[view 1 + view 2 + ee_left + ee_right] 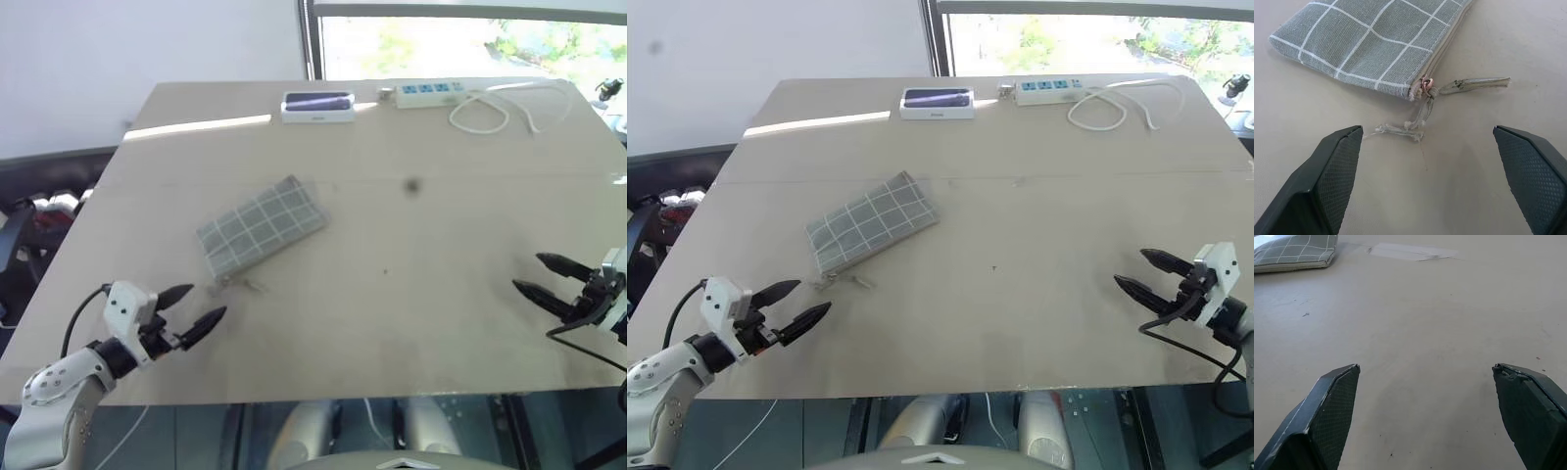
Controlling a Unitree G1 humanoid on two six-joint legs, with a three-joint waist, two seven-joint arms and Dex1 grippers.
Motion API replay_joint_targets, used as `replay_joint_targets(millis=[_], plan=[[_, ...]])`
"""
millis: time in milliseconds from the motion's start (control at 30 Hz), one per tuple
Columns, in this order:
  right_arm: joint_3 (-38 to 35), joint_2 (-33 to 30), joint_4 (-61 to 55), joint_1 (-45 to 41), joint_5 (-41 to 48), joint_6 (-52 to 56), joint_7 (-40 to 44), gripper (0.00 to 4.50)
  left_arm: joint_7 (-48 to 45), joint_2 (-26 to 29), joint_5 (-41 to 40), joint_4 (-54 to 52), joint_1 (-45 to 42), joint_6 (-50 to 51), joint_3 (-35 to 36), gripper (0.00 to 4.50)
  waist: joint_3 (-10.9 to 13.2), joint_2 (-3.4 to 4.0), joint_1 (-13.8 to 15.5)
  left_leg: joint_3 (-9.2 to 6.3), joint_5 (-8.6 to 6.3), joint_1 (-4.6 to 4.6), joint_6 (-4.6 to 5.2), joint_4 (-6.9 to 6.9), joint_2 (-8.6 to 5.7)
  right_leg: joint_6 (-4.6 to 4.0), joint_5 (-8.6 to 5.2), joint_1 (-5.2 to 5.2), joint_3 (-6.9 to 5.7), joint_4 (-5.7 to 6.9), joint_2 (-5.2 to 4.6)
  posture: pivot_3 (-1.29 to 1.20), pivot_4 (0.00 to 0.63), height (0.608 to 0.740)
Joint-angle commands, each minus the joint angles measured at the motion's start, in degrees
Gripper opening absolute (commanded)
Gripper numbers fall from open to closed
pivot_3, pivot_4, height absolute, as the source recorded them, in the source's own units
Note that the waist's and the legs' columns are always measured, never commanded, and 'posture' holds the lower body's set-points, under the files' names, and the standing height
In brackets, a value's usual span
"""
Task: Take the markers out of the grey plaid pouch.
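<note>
The grey plaid pouch (261,228) lies flat and zipped shut on the beige table (392,294), left of centre. Its zip pull (1426,85) with frayed fabric strips points toward my left gripper (194,309), which hovers open just in front of that corner, not touching it. In the left wrist view the pouch (1371,41) sits just beyond the spread fingers (1327,171). At the table's right edge my right gripper (1139,273) stands open over bare tabletop, far from the pouch (1295,252). The markers are hidden.
A white-and-dark box (317,106) stands at the table's far edge. A white power strip (428,92) with a looped cable (490,113) lies to its right. A dark smudge (411,185) marks my left eye's lens. The table's front edge (313,399) runs near both grippers.
</note>
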Motion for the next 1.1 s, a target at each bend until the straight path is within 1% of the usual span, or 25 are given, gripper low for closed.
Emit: replay_joint_targets(millis=[33, 300, 667, 900, 967, 1067, 1100], plan=[[-1.28, -0.82, -0.39, -0.32, 1.08, -0.01, 1.01, 4.41, 0.47, -0.18, -0.72, -2.01, 0.13, -0.32, 0.84, 4.42, 0.0, 0.0, 0.0, 0.0, 0.0, 0.0, 0.0, 0.0, 0.0, 0.0, 0.0, 0.0, 0.0, 0.0, 0.0, 0.0, 0.15, 0.74], [-1.31, -1.37, 0.92, -1.09, 0.83, -0.29, 2.14, 4.41, 0.73, 0.09, -0.65, -0.94, -0.82, 0.49, 1.24, 4.42, -0.01, 0.0, -0.01, 0.0, 0.0, 0.0, 0.0, 0.04, 0.0, 0.0, 0.0, 0.0, 0.0, 0.02, 0.0, 0.0, 0.15, 0.74], [-1.22, -1.65, 1.48, -0.96, 0.31, -0.6, 2.94, 4.41, 0.11, -0.32, -0.25, 0.22, -1.26, -0.96, 0.87, 4.42, -0.02, 0.0, 0.0, 0.0, 0.0, 0.0, 0.0, 0.1, 0.0, 0.0, 0.01, 0.0, 0.0, 0.04, 0.0, 0.0, 0.15, 0.74], [-1.14, -1.85, 1.57, -0.95, 0.24, -0.48, 3.27, 4.41, 0.71, -0.06, 1.73, 1.05, -1.5, -2.59, 0.93, 4.42, -0.02, 0.0, -0.01, 0.01, 0.0, 0.0, 0.0, 0.13, 0.0, 0.0, 0.01, 0.0, 0.0, 0.06, 0.01, 0.0, 0.15, 0.74], [-1.14, -1.91, 1.63, -0.94, 0.28, -0.43, 3.35, 4.41, 1.13, 0.55, 2.89, 2.15, -1.58, -3.68, 1.46, 4.42, -0.03, 0.0, -0.01, 0.0, 0.0, 0.0, 0.0, 0.13, 0.0, 0.0, 0.01, 0.0, 0.0, 0.06, 0.01, 0.0, 0.15, 0.74], [-1.13, -1.99, 1.5, -0.93, 0.39, -0.14, 3.48, 4.41, 3.22, 2.9, 7.16, 7.11, -2.89, -8.06, 3.11, 4.42, -0.04, -0.01, -0.02, 0.0, 0.0, 0.01, 0.0, 0.14, 0.01, -0.01, 0.01, 0.0, -0.01, 0.08, 0.03, 0.0, 0.15, 0.74], [-1.11, -2.0, 1.3, -0.9, 0.49, 0.06, 3.53, 4.41, 5.46, 4.01, 10.75, 10.06, -3.57, -12.15, 3.26, 4.42, -0.04, 0.0, -0.02, -0.01, 0.0, 0.01, 0.0, 0.14, 0.02, -0.02, 0.02, 0.0, -0.02, 0.09, 0.04, 0.0, 0.15, 0.74]])
